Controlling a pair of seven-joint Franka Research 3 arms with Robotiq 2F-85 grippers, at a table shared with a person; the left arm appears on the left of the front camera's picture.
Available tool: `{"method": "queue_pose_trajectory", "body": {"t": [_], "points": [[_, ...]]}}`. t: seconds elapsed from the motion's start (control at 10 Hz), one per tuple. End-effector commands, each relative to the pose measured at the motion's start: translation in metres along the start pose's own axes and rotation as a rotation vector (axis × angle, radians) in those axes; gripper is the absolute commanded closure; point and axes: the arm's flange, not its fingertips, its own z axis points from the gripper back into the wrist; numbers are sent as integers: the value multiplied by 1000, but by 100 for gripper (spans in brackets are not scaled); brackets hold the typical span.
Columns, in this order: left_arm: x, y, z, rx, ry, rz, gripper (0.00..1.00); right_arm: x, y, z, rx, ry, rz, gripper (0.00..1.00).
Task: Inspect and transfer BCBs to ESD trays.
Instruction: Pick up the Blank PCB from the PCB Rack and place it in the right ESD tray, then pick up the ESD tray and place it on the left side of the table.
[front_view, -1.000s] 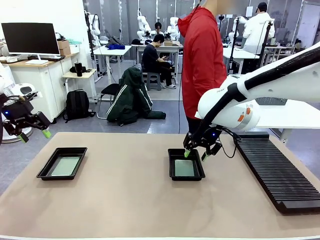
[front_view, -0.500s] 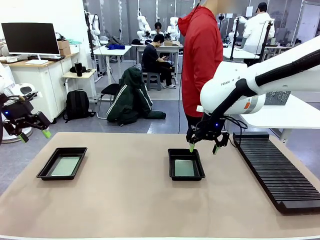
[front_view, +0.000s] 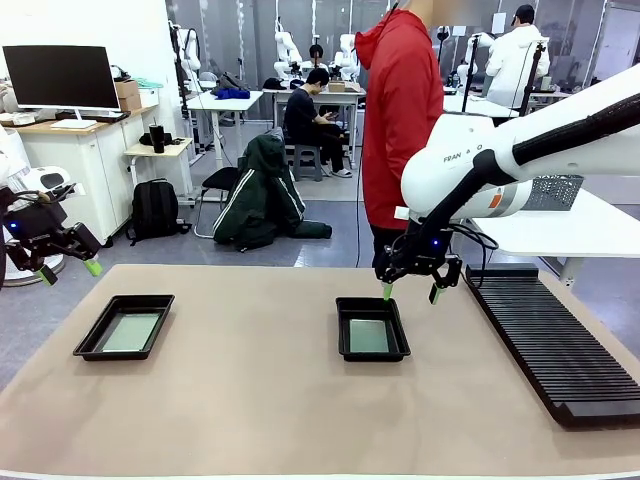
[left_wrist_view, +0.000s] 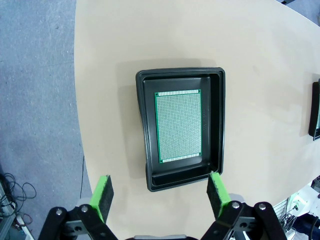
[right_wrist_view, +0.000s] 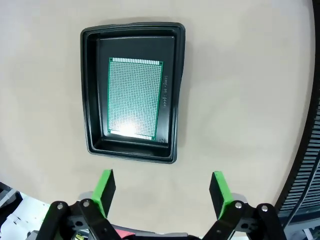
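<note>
Front view, far left edge of the frame: the left gripper (front_view: 66, 270) hangs off the table's (front_view: 250, 400) left side, its green-padded fingers spread wide with nothing between them. Just right of it, at the left of the tabletop, lies one black ESD tray (front_view: 125, 326) with a pale green BCB (front_view: 130, 332) flat on its floor. At the centre sits the second ESD tray (front_view: 371, 329), also holding a BCB (front_view: 368, 336). Above that tray's far right corner hovers the right gripper (front_view: 411, 292), jaws wide apart and empty, pointing down. Behind it stands a person in a red jacket (front_view: 405, 110). Along the right side of the frame runs a long black ribbed rack (front_view: 555, 345).

Left wrist view shows the left tray (left_wrist_view: 181, 127) in the middle with its board (left_wrist_view: 178, 125) inside, ahead of the open fingers (left_wrist_view: 103, 192). Right wrist view has the centre tray (right_wrist_view: 132, 90) at upper left, its board (right_wrist_view: 135, 97) lying flat, and the rack's edge (right_wrist_view: 305, 165) at the right border.
</note>
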Motion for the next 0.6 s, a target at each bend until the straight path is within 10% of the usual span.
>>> {"method": "queue_pose_trajectory", "body": {"t": [0.0, 0.5], "points": [[0, 1, -2, 1, -7, 5, 0, -2, 1, -3, 0, -2, 3, 0], [0, 1, -2, 1, -7, 5, 0, -2, 1, -3, 0, -2, 3, 0]]}}
